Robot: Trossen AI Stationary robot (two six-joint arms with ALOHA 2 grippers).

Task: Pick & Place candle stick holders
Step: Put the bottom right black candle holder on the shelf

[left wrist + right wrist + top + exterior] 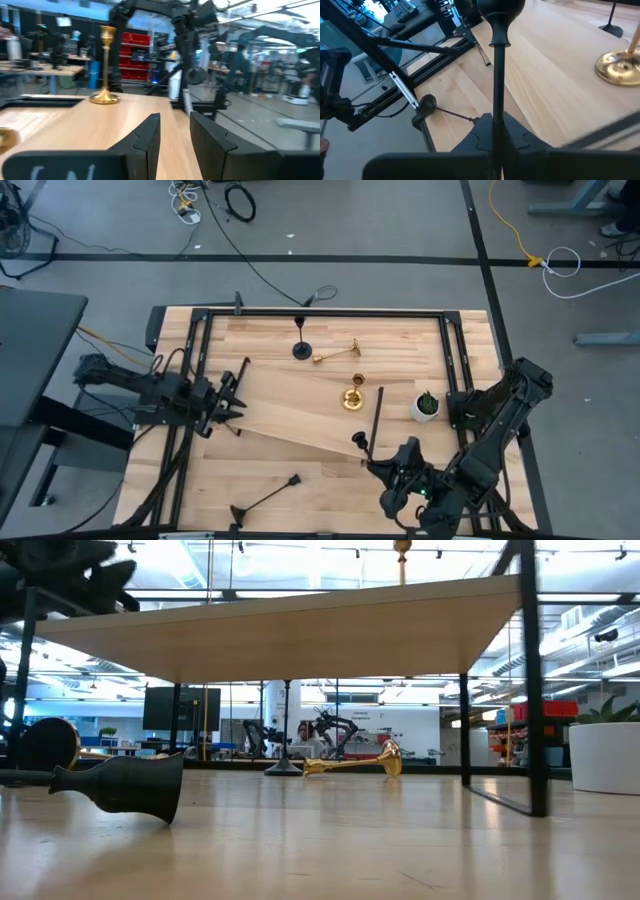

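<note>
The right pincer, near the front right of the wooden desk, is clamped on the thin stem of a black candlestick, holding it over the raised pale board. On that board a gold candlestick stands upright; on the desk behind the board another gold one lies on its side and a black one stands upright near the far edge. A further black candlestick lies on the desk below the board. The left pincer sits at the board's left edge, fingers slightly parted and empty. A small white plant pot stands to the right.
</note>
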